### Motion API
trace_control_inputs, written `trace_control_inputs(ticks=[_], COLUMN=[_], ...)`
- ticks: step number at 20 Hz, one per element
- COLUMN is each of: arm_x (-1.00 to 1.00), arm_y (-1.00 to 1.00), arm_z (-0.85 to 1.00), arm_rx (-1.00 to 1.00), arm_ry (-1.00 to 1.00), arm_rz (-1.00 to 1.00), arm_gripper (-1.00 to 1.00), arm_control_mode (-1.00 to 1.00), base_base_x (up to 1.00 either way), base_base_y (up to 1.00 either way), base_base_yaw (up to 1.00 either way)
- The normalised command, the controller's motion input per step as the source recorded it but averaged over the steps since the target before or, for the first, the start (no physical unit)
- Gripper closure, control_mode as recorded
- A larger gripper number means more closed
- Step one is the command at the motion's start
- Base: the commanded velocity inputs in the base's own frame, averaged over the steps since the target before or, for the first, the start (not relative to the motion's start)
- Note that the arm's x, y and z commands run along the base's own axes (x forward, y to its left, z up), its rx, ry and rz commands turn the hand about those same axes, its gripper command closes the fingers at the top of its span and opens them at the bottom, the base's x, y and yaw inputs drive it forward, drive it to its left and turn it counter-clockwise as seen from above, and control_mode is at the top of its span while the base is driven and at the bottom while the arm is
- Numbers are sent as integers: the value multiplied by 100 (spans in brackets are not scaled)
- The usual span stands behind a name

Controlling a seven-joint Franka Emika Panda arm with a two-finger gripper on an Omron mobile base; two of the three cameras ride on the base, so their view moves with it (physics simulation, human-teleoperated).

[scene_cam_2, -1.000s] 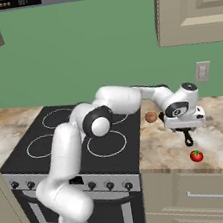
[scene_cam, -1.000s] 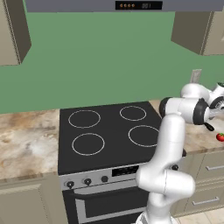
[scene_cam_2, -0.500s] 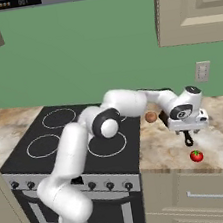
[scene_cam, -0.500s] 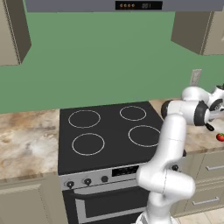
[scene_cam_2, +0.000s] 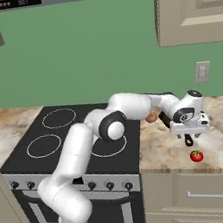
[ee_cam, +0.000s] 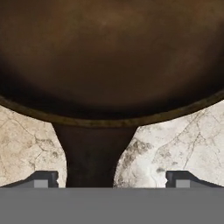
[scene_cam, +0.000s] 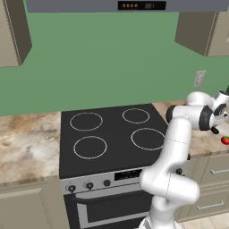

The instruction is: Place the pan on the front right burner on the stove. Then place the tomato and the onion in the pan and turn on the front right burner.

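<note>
The dark brown pan (ee_cam: 109, 57) lies on the marble counter right of the stove (scene_cam: 112, 134). Its handle (ee_cam: 94, 153) runs down between my gripper's (ee_cam: 113, 179) two fingertips, which stand wide apart and clear of it, so the gripper is open. From the right base, the gripper (scene_cam_2: 189, 128) hovers low over the counter and hides most of the pan; the handle's dark end (scene_cam_2: 189, 141) pokes out below it. The red tomato (scene_cam_2: 196, 156) sits just in front, also visible as the tomato (scene_cam: 225, 140). The tan onion (scene_cam_2: 151, 117) lies beside the stove's edge. The front right burner (scene_cam: 148, 138) is bare.
Three other white burner rings mark the black glass, with knobs (scene_cam: 89, 185) on the silver panel below. An outlet (scene_cam_2: 202, 71) sits on the green wall behind the counter. Upper cabinets (scene_cam_2: 191, 5) hang above the gripper. My arm stretches across the stove's right side.
The hand has sunk a little and drifted right over the pan's handle. Pan, tomato and onion lie where they were.
</note>
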Motion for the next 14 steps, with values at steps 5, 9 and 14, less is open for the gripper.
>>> trace_control_inputs(ticks=[5,9,14], arm_x=[2,-5,-10], arm_y=[8,16,35], arm_z=[-13,1,25], arm_rx=[0,-10,-14], arm_ry=[3,-6,-12], arm_rz=[1,1,0], arm_gripper=[100,100,100], arm_control_mode=[-100,-100,-100], base_base_x=[0,0,0], base_base_y=[0,0,0], base_base_yaw=[0,0,0])
